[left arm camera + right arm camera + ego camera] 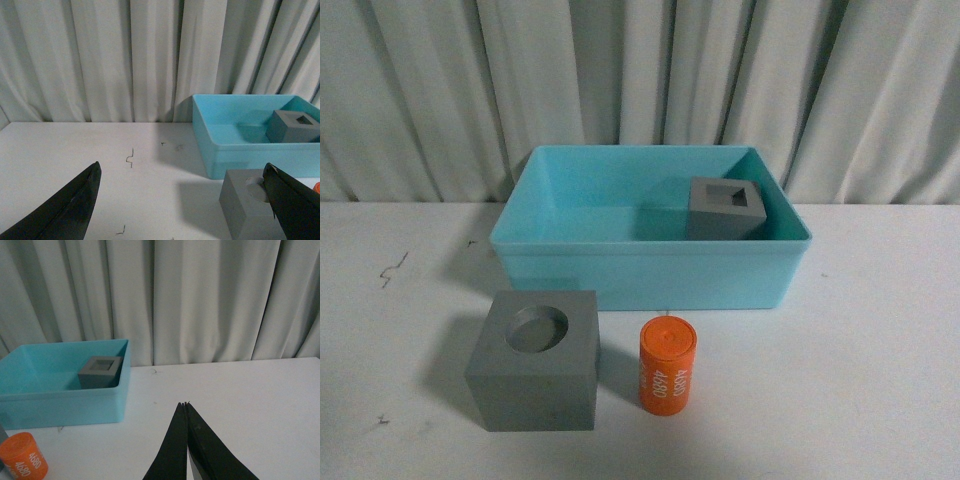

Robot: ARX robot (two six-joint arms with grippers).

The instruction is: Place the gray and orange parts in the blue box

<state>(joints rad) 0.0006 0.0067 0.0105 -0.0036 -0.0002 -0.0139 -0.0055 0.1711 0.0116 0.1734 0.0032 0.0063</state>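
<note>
Orange cylinder (667,364) stands upright, long axis vertical, on the near side of the blue box (650,244), beside the round-recess gray cube (534,358). The rectangular-recess gray cube (725,208) sits inside, far right. Left gripper (181,167) spread wide; right gripper (185,405) pressed together.

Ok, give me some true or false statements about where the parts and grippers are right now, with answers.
1. The gray cube with the rectangular recess sits inside the blue box. True.
2. The orange cylinder lies in the box too. False: it stands upright on the table, in front of the box.
3. The gray cube with the round recess is outside the box, beside the cylinder. True.
4. The left gripper is shut. False: it is wide open; the right gripper is shut.
</note>
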